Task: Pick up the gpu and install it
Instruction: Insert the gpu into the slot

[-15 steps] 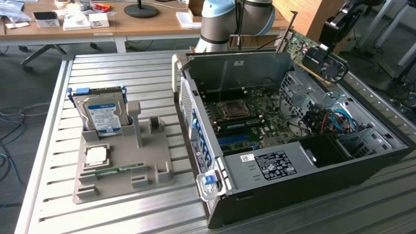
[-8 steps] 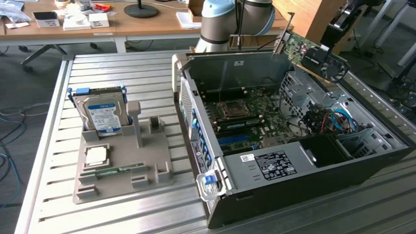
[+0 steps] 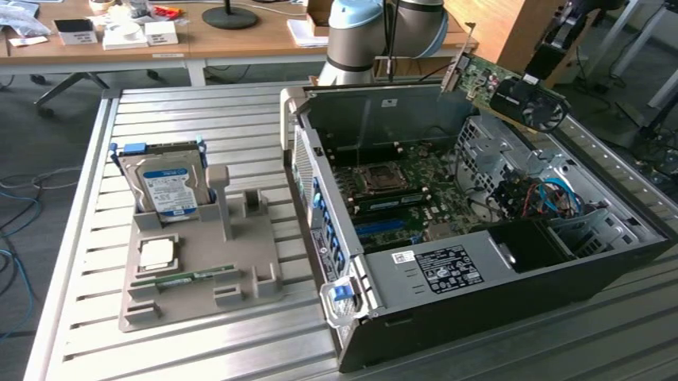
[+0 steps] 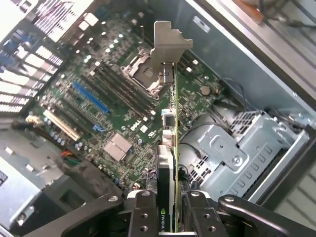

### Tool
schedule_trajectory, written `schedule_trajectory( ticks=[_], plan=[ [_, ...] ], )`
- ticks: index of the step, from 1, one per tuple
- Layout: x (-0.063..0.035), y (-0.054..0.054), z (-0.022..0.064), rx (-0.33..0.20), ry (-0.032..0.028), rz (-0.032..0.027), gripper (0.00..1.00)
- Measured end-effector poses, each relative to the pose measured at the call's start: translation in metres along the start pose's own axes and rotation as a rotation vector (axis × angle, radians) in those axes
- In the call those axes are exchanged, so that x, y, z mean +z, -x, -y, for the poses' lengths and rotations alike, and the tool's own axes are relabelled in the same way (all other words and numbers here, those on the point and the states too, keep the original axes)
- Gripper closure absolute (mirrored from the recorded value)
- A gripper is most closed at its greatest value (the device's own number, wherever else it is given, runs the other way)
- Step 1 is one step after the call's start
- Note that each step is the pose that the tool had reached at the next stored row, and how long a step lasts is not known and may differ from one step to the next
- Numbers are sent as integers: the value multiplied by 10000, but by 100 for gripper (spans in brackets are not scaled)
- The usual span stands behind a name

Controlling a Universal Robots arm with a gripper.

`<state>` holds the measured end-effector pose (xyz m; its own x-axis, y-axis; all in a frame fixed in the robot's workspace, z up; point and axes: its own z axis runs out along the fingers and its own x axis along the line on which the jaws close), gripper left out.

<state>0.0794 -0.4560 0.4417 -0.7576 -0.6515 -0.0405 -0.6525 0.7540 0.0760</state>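
gpu — in hand, above case

gpu: green board, black fan shroud, grey end bracket
pose: tilted, bracket end up
place: aloft over open computer case

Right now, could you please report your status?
Gripper shut on graphics card. Card in air above open case, not seated. Nothing seen blocking motherboard slots.

arm base upright, wrist aloft pointing downward, jaws pinched tight on gpu edge
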Motion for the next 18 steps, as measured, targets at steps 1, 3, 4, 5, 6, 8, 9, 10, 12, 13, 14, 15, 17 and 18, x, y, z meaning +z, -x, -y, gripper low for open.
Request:
schedule_trajectory(
  ticks=[1,3,4,5,6,8,9,10,12,13,14,15,17,18],
  plan=[
    [0,0,0,-170,7,-13,73],
    [1,0,0,-513,22,-38,73],
    [1,0,0,-686,29,-51,73],
    [2,0,0,-861,36,-64,73],
    [2,0,0,-1057,44,-79,73],
    [1,0,0,-1415,58,-108,73],
    [2,0,0,-1594,65,-121,73],
    [2,0,0,-1773,72,-135,73],
    [2,0,0,-2130,86,-162,73],
    [2,0,0,-2322,95,-176,73],
    [2,0,0,-2501,102,-191,73],
    [3,0,0,-2680,109,-204,73],
    [3,0,0,-3037,124,-232,73],
    [4,0,0,-3217,131,-245,73]
  ],
)
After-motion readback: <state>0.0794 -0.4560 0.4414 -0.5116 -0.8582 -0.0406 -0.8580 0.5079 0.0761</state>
